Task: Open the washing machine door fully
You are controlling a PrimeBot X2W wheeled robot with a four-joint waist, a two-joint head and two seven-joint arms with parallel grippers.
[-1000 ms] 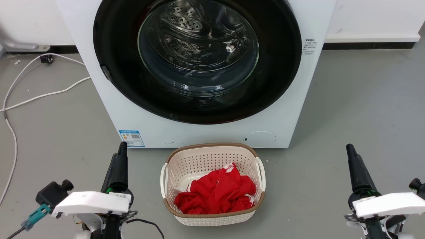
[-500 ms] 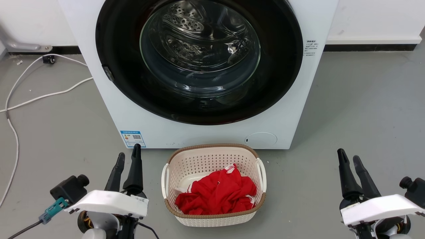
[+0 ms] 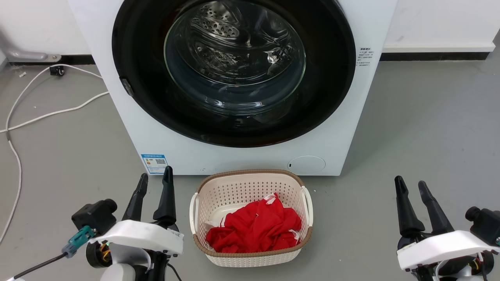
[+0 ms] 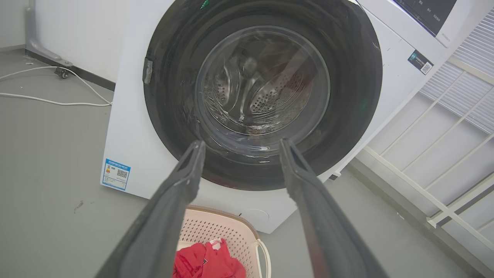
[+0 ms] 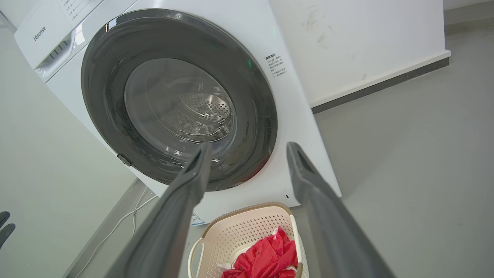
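Washing machine door (image 3: 234,70) shut, top cropped — L end effector (image 3: 156,174), R end effector (image 3: 409,182) spread

The door (image 4: 262,88) sits shut, flush against the white washing machine (image 4: 127,131). The left gripper (image 4: 242,143) points toward it, fingers spread and holding nothing. Below stands a cream basket (image 4: 231,231) with red cloth (image 4: 208,264) inside; a white cable (image 4: 58,102) lies on the floor (image 4: 46,162) beside the machine.
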